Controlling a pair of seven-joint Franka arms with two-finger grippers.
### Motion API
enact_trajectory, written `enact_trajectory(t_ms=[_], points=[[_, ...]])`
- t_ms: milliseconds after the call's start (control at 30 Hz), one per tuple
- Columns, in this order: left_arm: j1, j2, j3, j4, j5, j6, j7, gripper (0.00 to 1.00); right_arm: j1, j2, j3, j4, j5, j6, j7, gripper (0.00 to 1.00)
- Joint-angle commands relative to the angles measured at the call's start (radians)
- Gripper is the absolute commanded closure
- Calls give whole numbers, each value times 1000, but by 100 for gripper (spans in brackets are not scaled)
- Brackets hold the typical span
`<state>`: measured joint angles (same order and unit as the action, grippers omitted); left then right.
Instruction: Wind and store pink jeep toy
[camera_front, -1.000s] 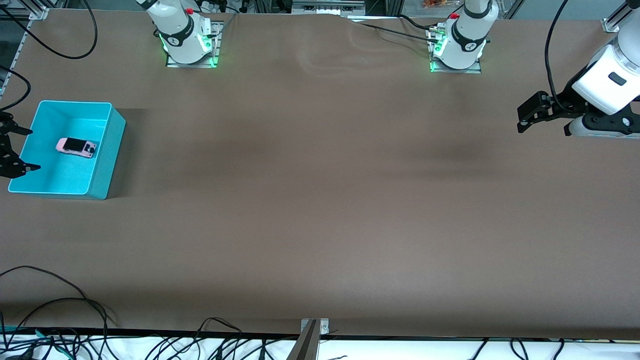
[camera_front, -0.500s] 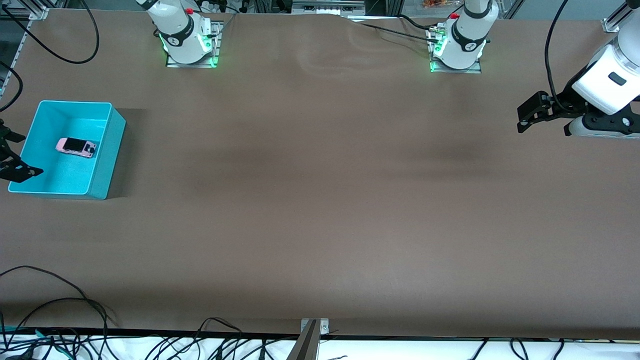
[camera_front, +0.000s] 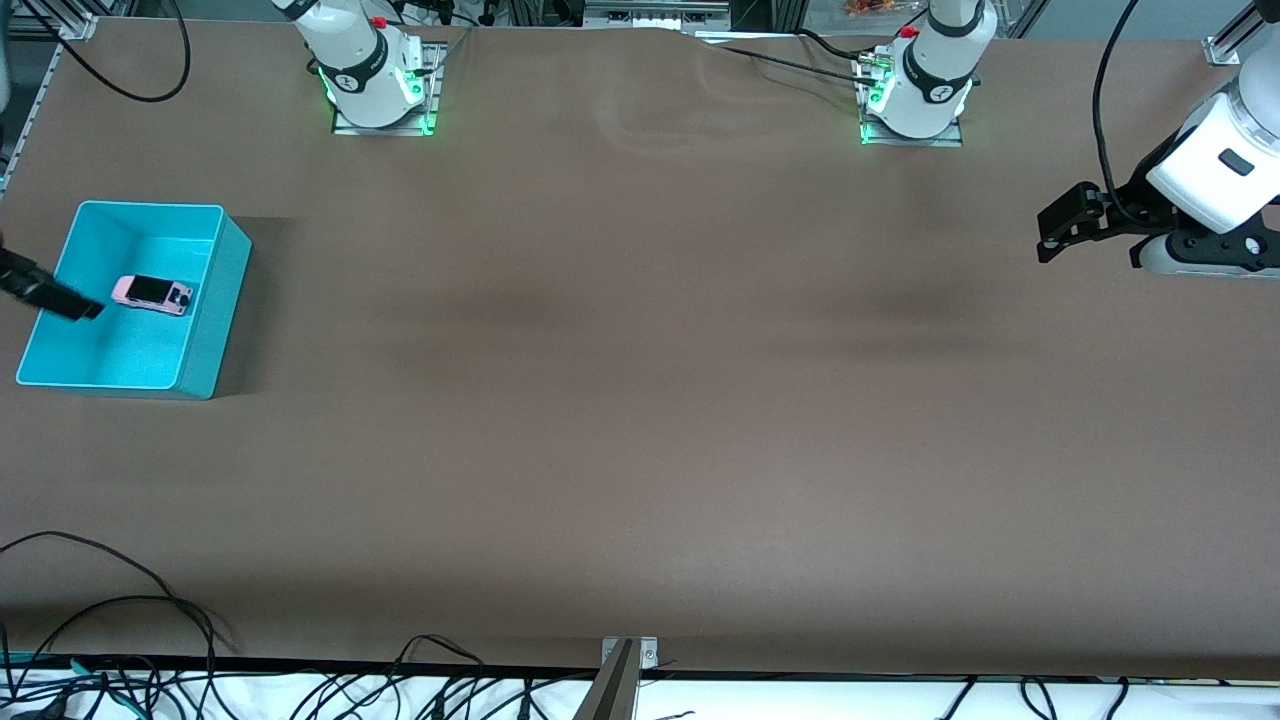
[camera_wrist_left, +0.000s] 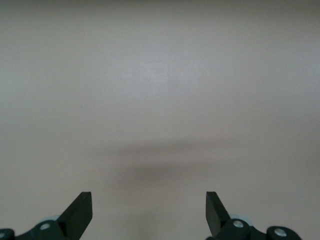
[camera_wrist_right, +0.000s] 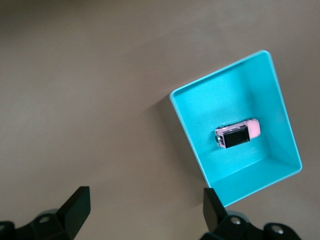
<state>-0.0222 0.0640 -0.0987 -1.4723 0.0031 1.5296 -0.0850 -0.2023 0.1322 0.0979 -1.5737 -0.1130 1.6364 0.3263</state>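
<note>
The pink jeep toy lies inside the turquoise bin, resting on the bin's floor with its black roof panel facing up and nothing touching it. The bin stands on the brown bench at the right arm's end, and the toy sits in the part of the bin farther from the front camera, apart from the walls. In the right wrist view the toy shows whole on the bin's floor, closer to one short wall of the bin than to the other. The right gripper hangs in the air over the outer edge of the bin, at the rim that faces away from the middle of the bench; its fingers stand wide apart and hold nothing. The left gripper hangs over bare bench at the left arm's end, well apart from the bin and the toy, where that arm waits. Its fingers are spread wide as well, with only the bench surface showing between them.
</note>
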Motion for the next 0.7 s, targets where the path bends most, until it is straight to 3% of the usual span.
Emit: enact_trajectory(t_ms=[0, 167, 433, 667], points=[[7, 7, -6, 4, -2, -16, 2, 0, 98, -89, -24, -111, -11, 23, -104, 0], [8, 25, -4, 4, -2, -17, 4, 0, 146, -98, -27, -112, -5, -7, -107, 0], [11, 23, -1, 6, -3, -16, -12, 0, 158, -121, -30, -100, 94, -87, -108, 0], [45, 25, -3, 4, -5, -16, 28, 0, 235, -120, -102, -81, 89, -101, -108, 0]])
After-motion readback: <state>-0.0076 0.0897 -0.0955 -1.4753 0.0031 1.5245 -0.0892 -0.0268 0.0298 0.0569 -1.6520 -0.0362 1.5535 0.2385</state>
